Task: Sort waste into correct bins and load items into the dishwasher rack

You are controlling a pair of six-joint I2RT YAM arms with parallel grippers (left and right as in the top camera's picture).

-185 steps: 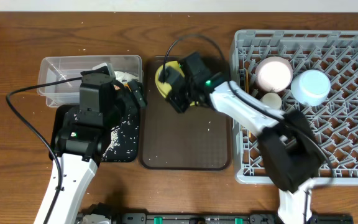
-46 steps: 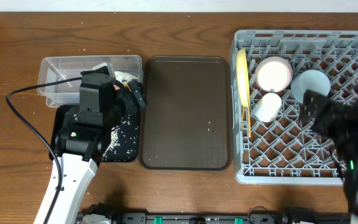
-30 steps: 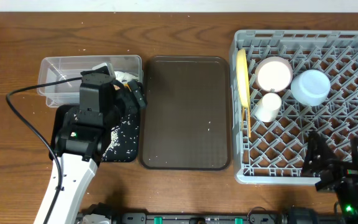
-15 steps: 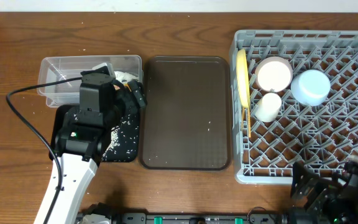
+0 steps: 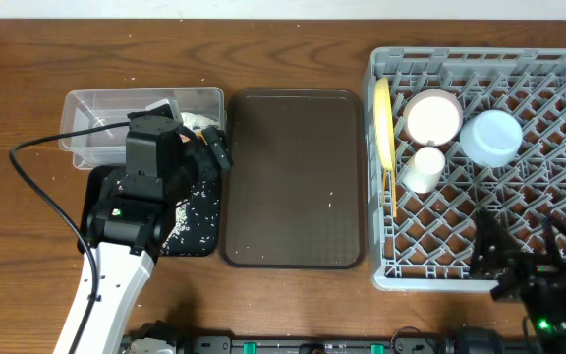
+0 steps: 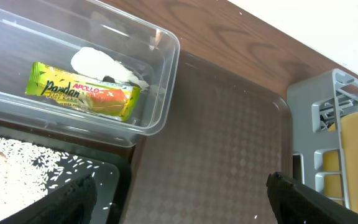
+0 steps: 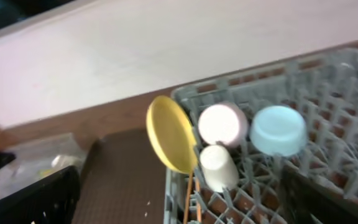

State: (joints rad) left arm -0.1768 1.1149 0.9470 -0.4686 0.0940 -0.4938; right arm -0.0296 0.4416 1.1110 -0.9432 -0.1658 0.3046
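In the grey dishwasher rack the yellow-green plate stands on edge, beside the white bowl, light blue bowl, white cup and chopsticks. My right gripper hangs open and empty over the rack's near edge. In the left wrist view the clear tub holds the snack wrapper and the tissue. Rice scraps lie in the black tray. My left gripper is open over the seam between black tray and brown tray, holding nothing.
The dark brown serving tray lies between the bins and the rack, bare except for a few white specks. A black cable loops left of the left arm. Wooden table shows around everything.
The right arm has drawn back from the brown tray towards the near right corner, then crept slightly forward over the rack's front edge. The left arm has not moved.
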